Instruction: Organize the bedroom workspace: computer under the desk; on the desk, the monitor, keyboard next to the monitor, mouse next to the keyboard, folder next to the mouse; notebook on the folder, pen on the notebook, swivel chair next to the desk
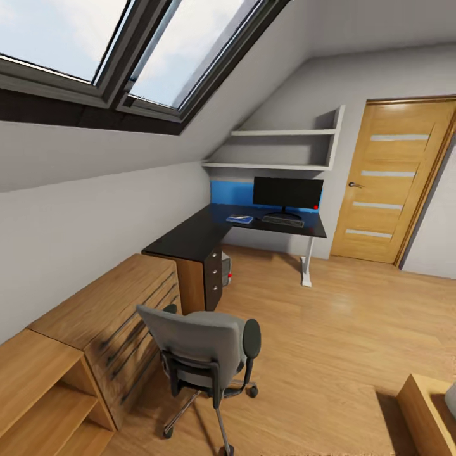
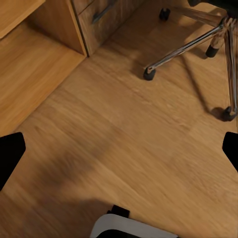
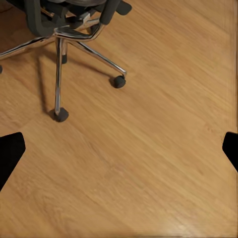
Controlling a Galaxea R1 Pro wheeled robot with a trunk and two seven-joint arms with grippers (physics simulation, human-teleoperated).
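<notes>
So I'm at the chair step, I reckon: the swivel chair (image 1: 202, 354) sits at my 6 o'clock on the floor, well apart from the desk (image 1: 209, 231) up at 12. Monitor (image 1: 288, 193), keyboard (image 1: 283, 220) and blue folder (image 1: 240, 220) sit on the desktop. Both my grippers (image 2: 119, 148) (image 3: 119, 148) hang wide open over bare floor. Next I'd grab the backrest and roll it deskward.

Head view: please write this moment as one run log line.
swivel chair: apart from desk | monitor, keyboard, folder: on desk | grippers: open, empty
</notes>
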